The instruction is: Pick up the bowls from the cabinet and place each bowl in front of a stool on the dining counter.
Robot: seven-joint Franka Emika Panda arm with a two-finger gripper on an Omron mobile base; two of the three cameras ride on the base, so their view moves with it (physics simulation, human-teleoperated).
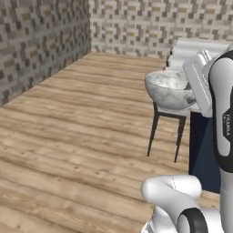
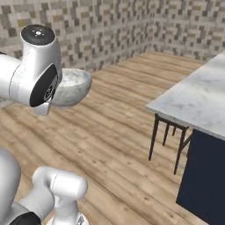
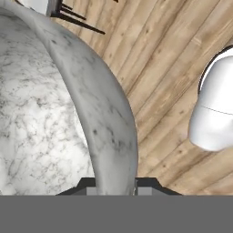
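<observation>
The grey-white marbled stone bowl (image 1: pixel 167 89) hangs in the air over the wooden floor, just left of the dining counter (image 1: pixel 196 51). My gripper (image 3: pixel 116 184) is shut on its rim, one fingertip (image 3: pixel 145 186) outside the wall and the other inside. In the right base view my arm covers part of the bowl (image 2: pixel 74 85), and the marble counter (image 2: pixel 197 103) with its navy base lies to the right. The cream and green bowl and the tall cabinet are out of view.
A dark-legged stool (image 1: pixel 167 129) stands under the counter's edge, beyond the held bowl; its legs (image 2: pixel 169 136) show at the slab's near corner. Wooden floor (image 1: pixel 68 136) spreads to the left up to the mosaic tiled walls (image 1: pixel 41 41).
</observation>
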